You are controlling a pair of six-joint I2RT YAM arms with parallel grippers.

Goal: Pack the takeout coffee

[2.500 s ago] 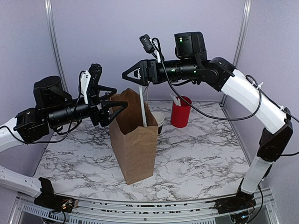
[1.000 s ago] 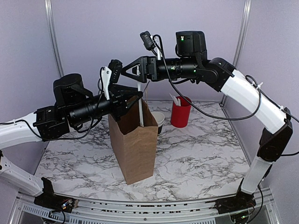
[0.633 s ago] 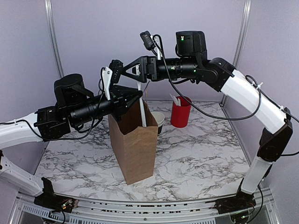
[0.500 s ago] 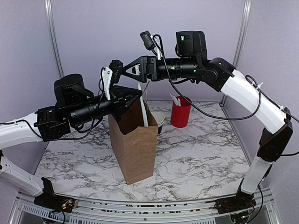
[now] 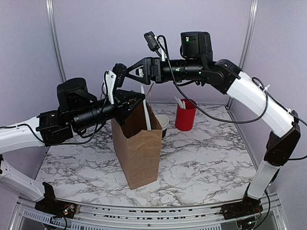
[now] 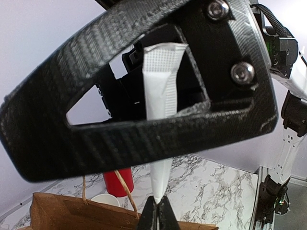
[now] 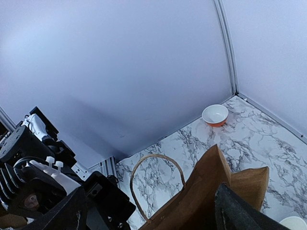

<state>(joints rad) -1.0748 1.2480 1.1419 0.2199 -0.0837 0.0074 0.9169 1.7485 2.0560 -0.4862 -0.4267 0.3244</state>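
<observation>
The takeout coffee is hidden in every view. A brown paper bag [image 5: 139, 143] stands upright mid-table with a white wrapped straw [image 5: 146, 112] sticking out of its mouth. My left gripper [image 5: 142, 98] is over the bag's rim, shut on the straw [image 6: 160, 143]; in the left wrist view the fingertips [image 6: 149, 216] pinch its middle. My right gripper [image 5: 128, 74] hovers open just above, its black finger [image 6: 144, 110] filling the left wrist view in front of the straw's top. In the right wrist view the right gripper [image 7: 151, 211] is spread over the bag [image 7: 206, 191].
A red cup of utensils [image 5: 185, 114] stands behind the bag to the right, with a white-rimmed black cup [image 5: 162, 123] beside the bag. An orange bowl [image 7: 215, 115] sits near the far left wall. The bag's twine handle [image 7: 154, 157] arches up.
My left arm swung right to the bag's mouth and its jaws closed on the straw. The right gripper stayed open above.
</observation>
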